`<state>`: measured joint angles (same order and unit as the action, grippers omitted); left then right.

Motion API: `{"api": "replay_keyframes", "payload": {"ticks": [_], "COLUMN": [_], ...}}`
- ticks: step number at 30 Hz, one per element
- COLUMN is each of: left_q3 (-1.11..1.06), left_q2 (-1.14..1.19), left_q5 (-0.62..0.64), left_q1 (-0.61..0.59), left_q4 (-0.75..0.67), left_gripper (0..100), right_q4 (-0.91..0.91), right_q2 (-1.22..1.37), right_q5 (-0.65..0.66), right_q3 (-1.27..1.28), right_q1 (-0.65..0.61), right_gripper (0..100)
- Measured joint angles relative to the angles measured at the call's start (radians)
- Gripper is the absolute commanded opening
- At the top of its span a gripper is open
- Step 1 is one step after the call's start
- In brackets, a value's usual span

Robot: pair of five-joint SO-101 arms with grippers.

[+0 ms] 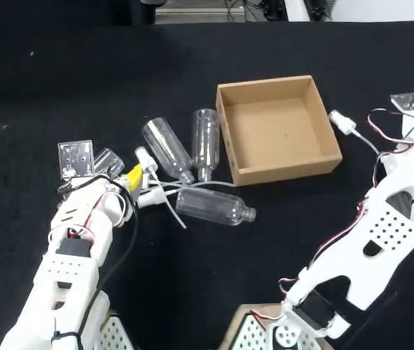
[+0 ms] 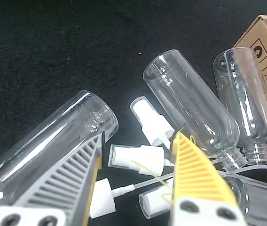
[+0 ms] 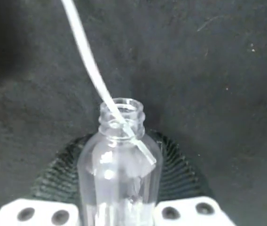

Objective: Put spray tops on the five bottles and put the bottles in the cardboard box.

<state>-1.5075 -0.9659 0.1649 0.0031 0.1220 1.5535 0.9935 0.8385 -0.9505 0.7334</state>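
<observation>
Three clear bottles lie uncapped left of the empty cardboard box [image 1: 276, 129]: two side by side [image 1: 167, 149] [image 1: 205, 144] and one crosswise in front [image 1: 214, 205]. Another bottle [image 1: 108, 160] lies against my left gripper [image 1: 130, 182]. That gripper [image 2: 139, 136] is open, its grey and yellow fingers [image 2: 194, 174] on either side of a cluster of white spray tops [image 2: 136, 157]. My right gripper [image 3: 121, 169] is shut on a bottle [image 3: 119, 155] whose open neck takes the thin tube [image 3: 84, 52] of a spray top [image 1: 342, 122] lying right of the box.
The black cloth covers the whole table. The right arm [image 1: 393, 219] with its loose red and white wires stands along the right edge. The box wall [image 2: 265, 42] sits close beside the nearest bottle [image 2: 246, 103]. Bare cloth lies behind the box and at front centre.
</observation>
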Motion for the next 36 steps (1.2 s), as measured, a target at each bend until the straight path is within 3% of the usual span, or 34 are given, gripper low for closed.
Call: {"api": "replay_keyframes", "payload": {"ticks": [14,24,36], "left_q3": [0.000,0.000,0.000], "left_q2": [0.000,0.000,0.000], "left_q5": [0.000,0.000,0.000], "left_q1": [0.000,0.000,0.000], "left_q4": [0.000,0.000,0.000], "left_gripper": [23,23,23], "right_q4": [-0.120,-0.238,-0.285], "right_q2": [0.015,0.087,0.107], "right_q5": [-0.014,-0.014,-0.201], "right_q3": [0.000,0.000,-0.051], "right_q1": [-0.149,-0.175,-0.138], "right_gripper": [1.1,1.1,1.1]}}
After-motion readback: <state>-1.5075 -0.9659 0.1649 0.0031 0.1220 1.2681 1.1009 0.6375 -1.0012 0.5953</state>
